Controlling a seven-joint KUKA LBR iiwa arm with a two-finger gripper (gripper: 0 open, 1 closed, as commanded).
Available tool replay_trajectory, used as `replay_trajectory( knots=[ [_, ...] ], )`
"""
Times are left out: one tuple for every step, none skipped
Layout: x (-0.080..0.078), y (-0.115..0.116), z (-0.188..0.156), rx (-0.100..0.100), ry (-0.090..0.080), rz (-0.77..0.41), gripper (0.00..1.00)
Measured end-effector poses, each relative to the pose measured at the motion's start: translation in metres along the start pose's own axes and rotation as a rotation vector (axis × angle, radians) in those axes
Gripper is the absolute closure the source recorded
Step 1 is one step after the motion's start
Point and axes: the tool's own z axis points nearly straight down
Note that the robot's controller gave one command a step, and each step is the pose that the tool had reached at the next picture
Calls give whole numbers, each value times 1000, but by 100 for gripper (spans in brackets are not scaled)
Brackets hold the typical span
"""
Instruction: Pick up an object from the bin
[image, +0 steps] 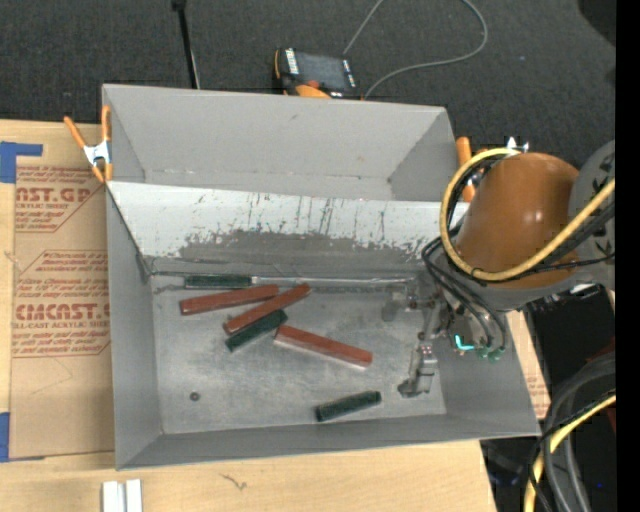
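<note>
— Over on the bin's right side, close to the front wall, where is my gripper standing?

— Your gripper (415, 378) hangs low above the floor of the bin (130, 330), at its right end, below the arm's orange cover (520, 215). Whether it is open or closed, I cannot tell you from this view.

— What lies nearest to it?

— The front dark green bar (348, 405). It is short, straight and flat-sided, a green so deep it is almost black. It lies flat and a little tilted on the floor near the front wall, just left of your gripper and apart from it.

— And how many things can I count?

— Six bars, three of each colour.
- **Red-brown:** the upper red-brown bar (228, 300) and the middle red-brown bar (268, 308) lie left of centre, and their ends seem to meet. The lower red-brown bar (322, 346) has a pale edge, slopes down to the right, and lies between that cluster and your gripper.
- **Dark:** besides the front one, a second dark green bar (257, 330) lies right alongside the middle red-brown one, parallel to it. A thin dark bar (215, 282) lies along the foot of the back wall.

You also have one small dark speck (195, 396) on the floor at the front left, well apart from everything else.
</note>
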Motion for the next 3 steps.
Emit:
replay_trajectory(
  knots=[
    [-47, 48, 137, -1, -3, -193, 0],
    [-48, 47, 133, 0, -7, -191, 100],
    [-50, 74, 5, 1, -15, -195, 100]
  ],
)
